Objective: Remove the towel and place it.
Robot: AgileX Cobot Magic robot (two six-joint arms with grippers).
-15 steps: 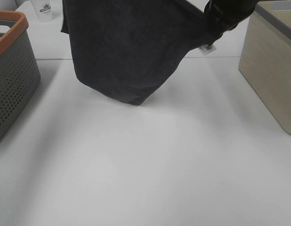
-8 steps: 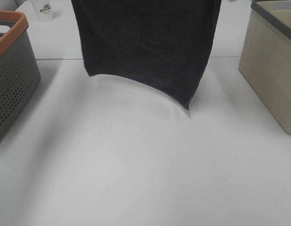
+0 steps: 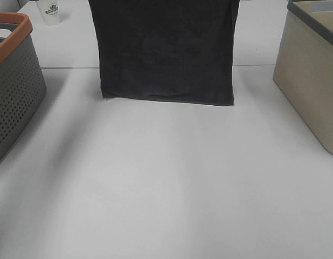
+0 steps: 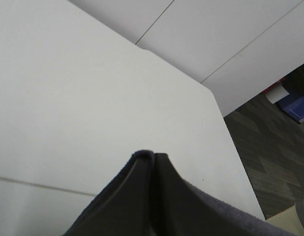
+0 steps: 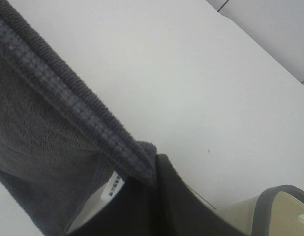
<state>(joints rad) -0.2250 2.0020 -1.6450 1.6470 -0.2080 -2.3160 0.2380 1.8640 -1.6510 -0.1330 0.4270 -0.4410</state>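
Note:
The dark charcoal towel hangs flat and upright over the back of the white table, with its lower hem level just above the surface. Its top runs out of the exterior high view, and both grippers are out of that view. In the left wrist view my left gripper is shut, with towel cloth coming out beside its fingers. In the right wrist view my right gripper is shut on the towel's stitched hem, next to the small pale tag.
A grey perforated basket with an orange rim stands at the left edge. A beige bin with a grey rim stands at the right and also shows in the right wrist view. A white cup stands at the back left.
The towel was bunched to a point with the right arm in view. It has since spread out, its lower corners levelled, and the arm has left the top of the view.

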